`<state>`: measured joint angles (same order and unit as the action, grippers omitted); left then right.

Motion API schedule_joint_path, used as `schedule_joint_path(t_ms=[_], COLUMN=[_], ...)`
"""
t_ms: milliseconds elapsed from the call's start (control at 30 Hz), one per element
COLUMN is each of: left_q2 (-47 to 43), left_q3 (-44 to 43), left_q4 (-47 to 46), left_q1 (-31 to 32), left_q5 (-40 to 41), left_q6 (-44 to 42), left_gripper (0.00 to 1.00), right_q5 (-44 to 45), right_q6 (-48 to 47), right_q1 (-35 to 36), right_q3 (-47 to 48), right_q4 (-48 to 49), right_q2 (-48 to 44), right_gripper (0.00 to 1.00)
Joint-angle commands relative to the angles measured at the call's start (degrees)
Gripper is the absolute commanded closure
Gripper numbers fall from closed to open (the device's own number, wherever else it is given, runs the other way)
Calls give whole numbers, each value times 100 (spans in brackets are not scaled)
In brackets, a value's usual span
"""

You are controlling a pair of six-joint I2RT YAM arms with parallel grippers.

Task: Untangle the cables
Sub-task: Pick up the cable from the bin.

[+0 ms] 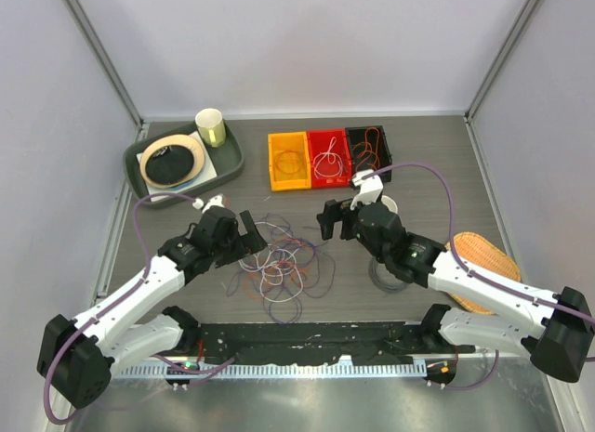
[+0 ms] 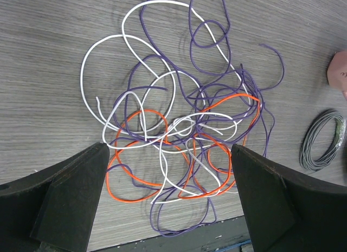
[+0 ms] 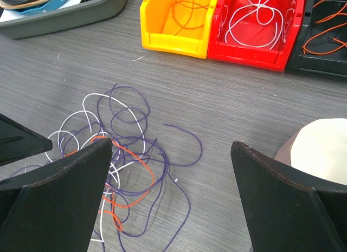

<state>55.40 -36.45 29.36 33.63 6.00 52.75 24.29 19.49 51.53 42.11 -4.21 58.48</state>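
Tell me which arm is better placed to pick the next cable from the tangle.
Left. The left gripper is open with the cables centred between its jaws; the right gripper, also open, sees them off to one side.

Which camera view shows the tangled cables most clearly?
The left wrist view: the tangled cables fill the frame, with white, orange and purple loops distinct. The top view shows them small; the right wrist view shows only part.

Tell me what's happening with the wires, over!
Left claw open, right claw open, both empty. Cables in one tangled heap between them. Nothing in the way.
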Motion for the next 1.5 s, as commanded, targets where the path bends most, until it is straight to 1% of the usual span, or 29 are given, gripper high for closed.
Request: schedule_joint_path(t_ms=[0, 133, 267, 300, 433, 600, 633, 767, 867, 900, 933, 967, 1000, 1033, 1100, 1133, 1167, 1200, 1233, 1267, 1300, 1333, 1367, 1433, 1467], left_q2=[15, 59, 138, 155, 94, 24, 24, 85, 129, 147, 164, 182, 226, 252, 305, 331, 358, 375, 454, 489, 542, 655, 718, 893, 929], left_q3=[41, 85, 24, 15, 50, 59, 67, 76, 94, 94, 85, 33, 6, -38, -161, -187, -257, -292, -336, -450, -495, -539, -635, -767, -794], left_q4=[-247, -413, -423, -397, -379, -256, -247, -133, -106, -124, -124, -124, -107, -89, -63, -54, -45, -54, -62, -71, -80, -97, -106, -106, -150], left_q1=[-14, -23, -23, -23, -23, -23, -23, -23, -23, -23, -23, -23, -23, -23, -23, -23, -23, -23, -23, -23, -32, -32, -32, -58, -84], left_q5=[24, -73, -64, -64, -11, 191, 200, 296, 332, 314, 314, 314, 305, 297, 297, 314, 340, 349, 349, 367, 384, 393, 445, 490, 464], left_q6=[121, 174, 227, 235, 314, 385, 402, 464, 482, 490, 473, 473, 429, 412, 333, 315, 297, 297, 219, 183, 157, 52, -1, -63, -115], left_gripper=[0, 0, 0, 0, 0, 0, 0, 0, 0, 0, 0, 0, 0, 0, 0, 0, 0, 0, 0, 0, 0, 0, 0, 0, 0], right_q5=[-4, -170, -986, -1336, -1893, -2358, -2725, -3018, -3001, -2870, -2677, -2058, -1817, -1649, -1542, -1568, -1585, -1525, -1394, -1227, -860, -734, -690, -663, -645], right_q6=[-32, -173, -699, -779, -1104, -1482, -1544, -1755, -1808, -1712, -1607, -1475, -1343, -994, -623, -186, -34, 115, 291, 354, 354, 380, 407, 416, 485], right_q1=[6, 6, 6, 6, 6, 6, 6, 6, 6, 6, 15, -37, -98, -212, -773, -1019, -1239, -1755, -1952, -2154, -2460, -2620, -2752, -3111, -3201], right_q3=[-53, -132, -334, -352, -353, -309, -230, 122, 236, 237, 254, 280, 324, 429, 578, 631, 702, 902, 1035, 1202, 1543, 1729, 1939, 2502, 2687], right_q4=[324, 377, 815, 860, 1001, 1273, 1325, 1256, 1326, 1361, 1396, 1388, 1370, 1300, 1247, 1212, 1186, 1159, 1011, 905, 826, 599, 475, 256, 219], right_q2=[-91, -152, -223, -223, -126, 435, 567, 1226, 1508, 1561, 1561, 1570, 1570, 1579, 1596, 1649, 1693, 1745, 1824, 2025, 2192, 2368, 2761, 3177, 3622], right_gripper=[3, 3, 3, 3, 3, 3, 3, 5, 5, 5, 5, 3, 1, 0, 0, 0, 0, 0, 0, 0, 0, 0, 2, 3, 5])
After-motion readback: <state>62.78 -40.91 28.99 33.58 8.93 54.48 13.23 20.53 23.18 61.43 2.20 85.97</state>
